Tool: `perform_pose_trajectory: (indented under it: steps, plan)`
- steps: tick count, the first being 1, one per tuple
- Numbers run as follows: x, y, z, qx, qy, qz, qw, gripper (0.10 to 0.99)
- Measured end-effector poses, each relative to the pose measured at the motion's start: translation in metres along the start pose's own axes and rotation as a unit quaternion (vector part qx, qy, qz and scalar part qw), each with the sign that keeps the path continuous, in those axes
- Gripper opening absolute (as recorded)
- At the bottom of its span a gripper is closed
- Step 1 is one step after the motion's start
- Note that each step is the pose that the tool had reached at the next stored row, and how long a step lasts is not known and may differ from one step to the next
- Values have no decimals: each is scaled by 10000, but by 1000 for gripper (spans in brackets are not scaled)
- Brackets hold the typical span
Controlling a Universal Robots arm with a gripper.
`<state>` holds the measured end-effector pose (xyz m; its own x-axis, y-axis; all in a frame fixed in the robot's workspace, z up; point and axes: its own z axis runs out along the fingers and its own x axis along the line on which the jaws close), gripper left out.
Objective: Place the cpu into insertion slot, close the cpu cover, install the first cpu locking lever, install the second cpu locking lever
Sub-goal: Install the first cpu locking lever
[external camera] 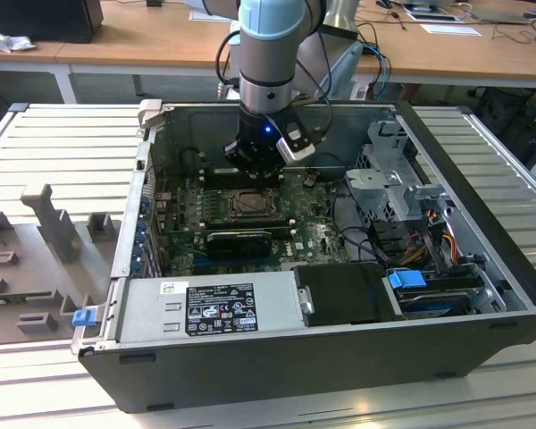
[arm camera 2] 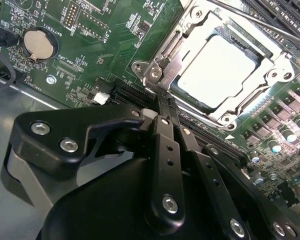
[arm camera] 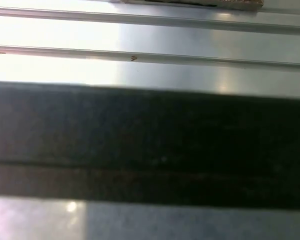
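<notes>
The tool (arm camera 2: 162, 102) is reaching down into the open computer case (external camera: 482, 268), its two black fingers (arm camera 2: 166, 145) pressed together with nothing between them. In the second wrist view their tips are resting right at the corner of the socket — beside the hinge hardware of the cover (arm camera 2: 176, 67). The chip (arm camera 2: 220, 67) is lying flat inside the socket (arm camera 2: 262, 50), its pale face showing through the cover's square window, and the silvery cover is sitting down over it, framing all four edges. A thin metal lever rod (arm camera 2: 255, 22) is running along the far side of the socket, at about one o'clock from the chip.

In the exterior view the arm (external camera: 268, 54) is coming straight down over the green motherboard (external camera: 317, 237), the tool (external camera: 253, 170) hanging just above the socket (external camera: 248, 204) near the board's middle. A grey power supply box (external camera: 210, 304) is lying at six o'clock from the socket — along the case's near wall. The case is standing on a ribbed metal table (external camera: 62, 152).
</notes>
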<state>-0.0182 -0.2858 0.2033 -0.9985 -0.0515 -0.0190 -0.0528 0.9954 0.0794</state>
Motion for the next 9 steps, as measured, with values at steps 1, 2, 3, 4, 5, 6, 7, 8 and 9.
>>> perform_pose_trajectory:
  steps: [1,2,3,4,5,6,7,8,9]
  plan:
    - [0,-2,3,3,0,0,10000,106]
    - [-1,-1,11,-4,-3,0,10000,106]
    - [-1,-3,15,-2,-2,0,10000,106]
    - [1,-6,20,2,0,0,10000,106]
    - [1,-7,22,0,1,0,10000,106]
    - [1,-8,23,-32,-1,0,10000,106]
    - [1,-7,22,-50,-3,1,10000,106]
    - [1,-6,17,-58,-4,1,10000,106]
    - [0,-4,-5,-61,-5,1,10000,106]
